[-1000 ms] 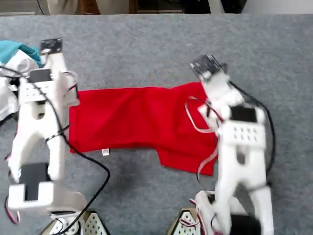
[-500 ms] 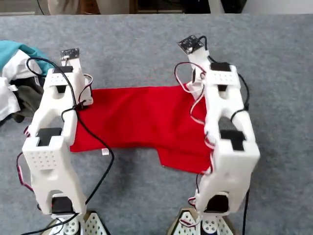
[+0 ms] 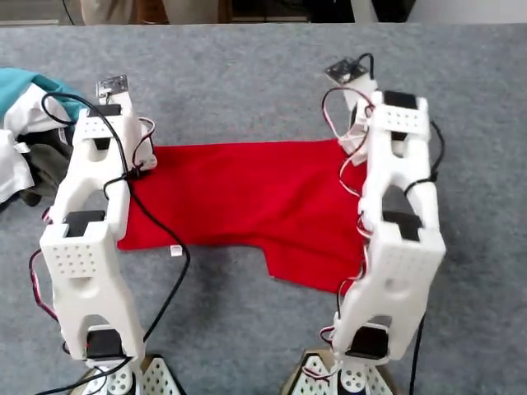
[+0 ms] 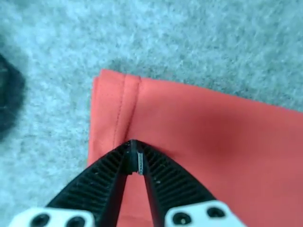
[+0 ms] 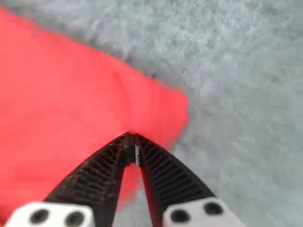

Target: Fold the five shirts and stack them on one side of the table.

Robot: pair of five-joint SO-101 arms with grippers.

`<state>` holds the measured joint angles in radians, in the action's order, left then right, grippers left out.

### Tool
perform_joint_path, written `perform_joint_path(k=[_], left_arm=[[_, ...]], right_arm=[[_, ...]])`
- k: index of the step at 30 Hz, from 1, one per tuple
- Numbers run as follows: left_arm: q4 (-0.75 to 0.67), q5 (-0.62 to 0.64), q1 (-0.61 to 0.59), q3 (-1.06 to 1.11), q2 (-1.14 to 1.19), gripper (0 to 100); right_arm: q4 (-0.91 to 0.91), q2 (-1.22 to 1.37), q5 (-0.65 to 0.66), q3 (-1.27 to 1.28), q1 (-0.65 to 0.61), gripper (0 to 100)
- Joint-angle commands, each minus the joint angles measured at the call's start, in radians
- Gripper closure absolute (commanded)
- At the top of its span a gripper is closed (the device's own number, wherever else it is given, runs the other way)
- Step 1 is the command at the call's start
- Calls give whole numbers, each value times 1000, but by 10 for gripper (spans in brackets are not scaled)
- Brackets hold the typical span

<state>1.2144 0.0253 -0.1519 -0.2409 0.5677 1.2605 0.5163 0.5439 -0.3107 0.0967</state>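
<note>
A red shirt (image 3: 239, 197) lies spread flat across the middle of a grey, felt-like table (image 3: 247, 90), its long axis running from one arm to the other, with one section dropping lower toward the arms' bases on the right arm's side. The left arm (image 3: 86, 214) stretches over the shirt's left end and the right arm (image 3: 395, 214) over its right end, each reaching out to a far corner of the cloth. Seen from its wrist camera, the left gripper (image 4: 135, 161) has its black ribbed fingers (image 4: 106, 177) drawn together at the tips, pinching the red fabric just inside the corner, close to the stitched hem (image 4: 128, 99); a crease runs from the hem down to the tips. The right gripper (image 5: 132, 151) is likewise closed tip to tip on the cloth, near the rounded corner where red meets grey. A small white tag (image 3: 175, 251) shows at the shirt's near edge. A loose pile of clothes (image 3: 25, 140), teal, white and dark, sits at the table's left edge, beside the left arm and apart from the red shirt.
</note>
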Motion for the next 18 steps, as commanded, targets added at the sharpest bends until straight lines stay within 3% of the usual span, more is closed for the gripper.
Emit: perform_joint_path(k=[1,6,12,18], left_arm=[[78,2,2,-84,-114,982],[178,-49,63,-49,-268,982],[129,-61,95,201,-486,982],[18,-61,94,471,-621,982]], right_arm=[[63,-222,32,25,-56,997],[46,-506,17,378,-134,997],[-258,-809,-31,955,-291,996],[-370,-740,-95,1007,-305,996]])
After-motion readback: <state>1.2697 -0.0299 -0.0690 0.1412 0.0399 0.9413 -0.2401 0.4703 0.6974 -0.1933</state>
